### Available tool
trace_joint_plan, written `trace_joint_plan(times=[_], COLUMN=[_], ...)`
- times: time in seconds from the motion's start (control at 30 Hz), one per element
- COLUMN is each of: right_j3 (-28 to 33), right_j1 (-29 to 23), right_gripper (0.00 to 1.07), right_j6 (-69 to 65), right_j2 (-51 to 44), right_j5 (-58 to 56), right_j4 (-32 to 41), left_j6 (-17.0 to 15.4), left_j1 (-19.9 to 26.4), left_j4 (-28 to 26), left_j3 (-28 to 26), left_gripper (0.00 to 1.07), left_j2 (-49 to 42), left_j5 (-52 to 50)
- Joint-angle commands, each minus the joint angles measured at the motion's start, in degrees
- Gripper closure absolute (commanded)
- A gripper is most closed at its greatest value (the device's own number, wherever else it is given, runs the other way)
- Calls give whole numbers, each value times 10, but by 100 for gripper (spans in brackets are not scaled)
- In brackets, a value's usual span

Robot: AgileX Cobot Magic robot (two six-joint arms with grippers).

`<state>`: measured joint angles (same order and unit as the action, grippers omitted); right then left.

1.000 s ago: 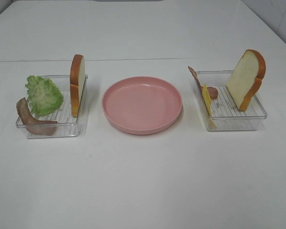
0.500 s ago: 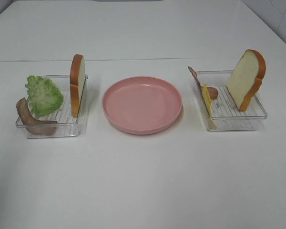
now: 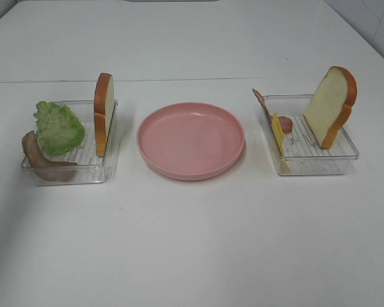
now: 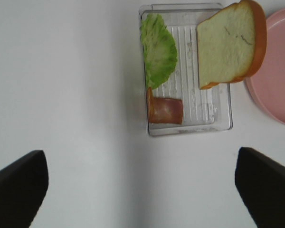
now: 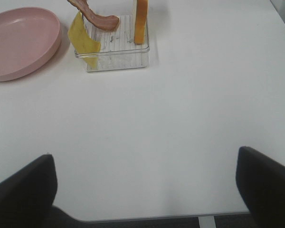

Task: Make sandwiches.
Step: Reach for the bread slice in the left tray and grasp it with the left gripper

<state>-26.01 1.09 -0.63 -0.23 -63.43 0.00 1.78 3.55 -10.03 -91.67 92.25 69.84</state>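
Since the bench (image 3: 192, 243) carries a bare plate (image 3: 191, 173), assembly has not begun: the left tray (image 3: 77, 176) holds bread (image 3: 104, 112), lettuce (image 3: 59, 126) and bacon (image 3: 41, 160); the right tray (image 3: 320, 167) holds bread (image 3: 329, 105), bacon (image 3: 264, 105) and cheese (image 3: 279, 137). The left end effector (image 4: 142, 190) and right end effector (image 5: 145, 190) stand fully open, empty. Next, likely: grip one upright bread slice and lay it flat on the plate.

Bright, even overhead light; soft faint shadows; mild blur, slight washed-out whites
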Motion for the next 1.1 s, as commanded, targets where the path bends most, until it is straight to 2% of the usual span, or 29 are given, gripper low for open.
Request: trace_joint_plan(times=[0.03,0.1,0.17,0.27,0.33,0.37,0.43,0.53,0.63,0.7,0.77,1.1], right_j3=[2,2,2,2,2,2,2,2,2,2,2,2], right_j1=[3,3,3,3,3,3,3,3,3,3,3,3], right_gripper=[9,9,9,9,9,9,9,9,9,9,9,9], right_j6=[-1,-1,-1,-1,-1,-1,-1,-1,-1,-1,-1,-1], right_j2=[-18,-18,-18,-18,-18,-18,-18,-18,-18,-18,-18,-18], right_j5=[5,5,5,5,5,5,5,5,5,5,5,5], right_j4=[3,3,3,3,3,3,3,3,3,3,3,4], left_j6=[5,5,-1,-5,-10,-10,-32,-42,-42,-61,-64,-77], left_j1=[-14,-23,-64,-77,-112,-112,-148,-171,-178,-201,-206,-215], left_j4=[-9,-7,-6,-5,1,1,6,19,28,68,77,84], left_j3=[-32,-48,-104,-117,-151,-151,-182,-194,-197,-198,-199,-240], left_gripper=[6,6,6,6,6,6,6,6,6,6,6,6], left_j2=[31,45,100,116,157,157,206,235,245,272,278,339], left_j5=[57,57,57,57,57,57,57,57,57,56,56,46])
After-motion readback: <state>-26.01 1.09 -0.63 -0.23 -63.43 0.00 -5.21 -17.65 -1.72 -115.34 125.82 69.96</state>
